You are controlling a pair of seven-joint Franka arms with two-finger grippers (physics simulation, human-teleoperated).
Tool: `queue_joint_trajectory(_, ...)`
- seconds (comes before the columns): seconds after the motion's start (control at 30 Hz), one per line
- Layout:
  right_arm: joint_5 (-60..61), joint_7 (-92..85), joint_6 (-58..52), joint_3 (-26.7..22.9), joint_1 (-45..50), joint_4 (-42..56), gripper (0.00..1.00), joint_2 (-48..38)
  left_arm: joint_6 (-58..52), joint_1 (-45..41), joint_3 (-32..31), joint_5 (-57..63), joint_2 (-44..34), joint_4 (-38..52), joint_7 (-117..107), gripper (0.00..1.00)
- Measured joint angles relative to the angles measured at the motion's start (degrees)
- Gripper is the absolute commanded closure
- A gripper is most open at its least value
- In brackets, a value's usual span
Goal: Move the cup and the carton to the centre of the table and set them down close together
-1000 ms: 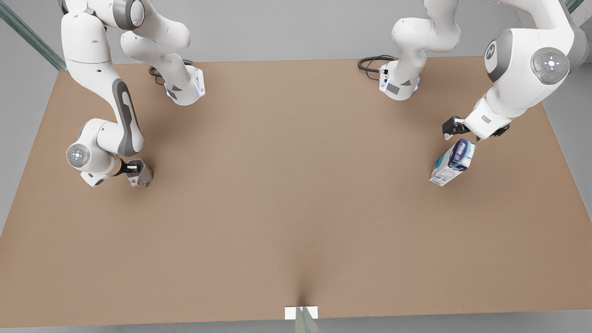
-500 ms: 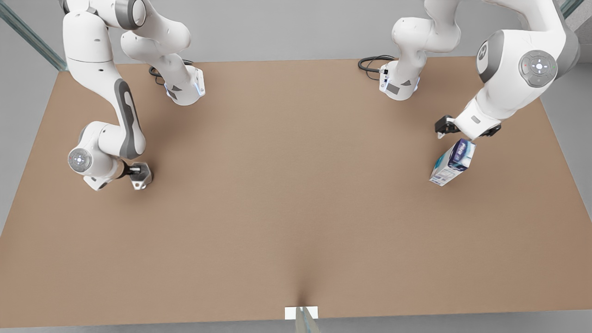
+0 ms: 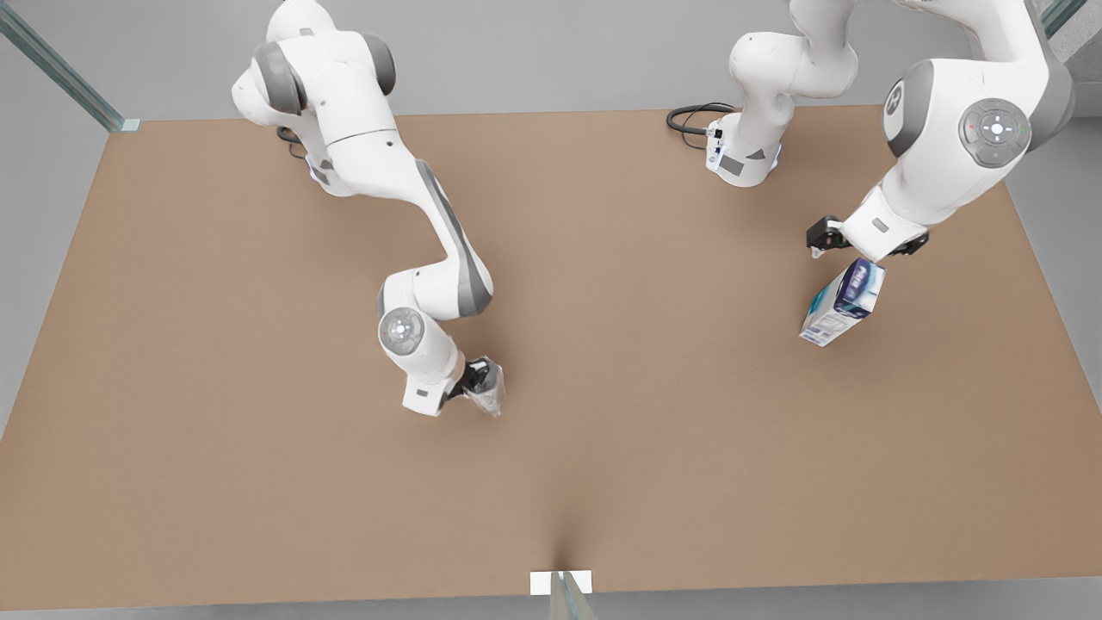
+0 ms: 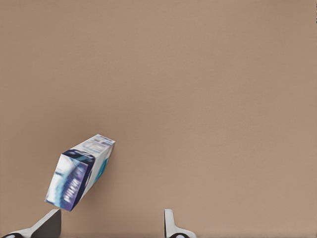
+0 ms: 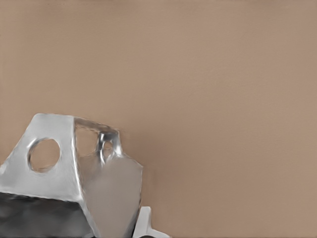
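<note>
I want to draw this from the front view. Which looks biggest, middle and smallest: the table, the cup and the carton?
1. The table, by far the biggest.
2. The carton, standing at the front view's right.
3. The cup, held in the right end effector near the table's centre; partly hidden, but it looks smaller.

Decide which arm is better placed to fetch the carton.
The left. The left gripper hangs open right beside the carton, at the front view's right. The right gripper is shut on the cup near the table's centre.
</note>
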Motion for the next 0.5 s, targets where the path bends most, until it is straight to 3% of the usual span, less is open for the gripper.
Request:
queue_joint_trajectory(0.17, 4.45, 0.25, -0.41, -0.18, -1.18, 10.15, 0.79, 8.25, 0.00, 0.20, 0.03, 0.00, 0.01, 0.00, 0.00, 0.00)
queue_joint_trajectory(0.5, 8.55, 2.63, -0.43, 0.18, -0.57, 15.81, 0.79, 14.37, 0.00, 0.04, 0.03, -0.01, 0.18, 0.00, 0.00, 0.00)
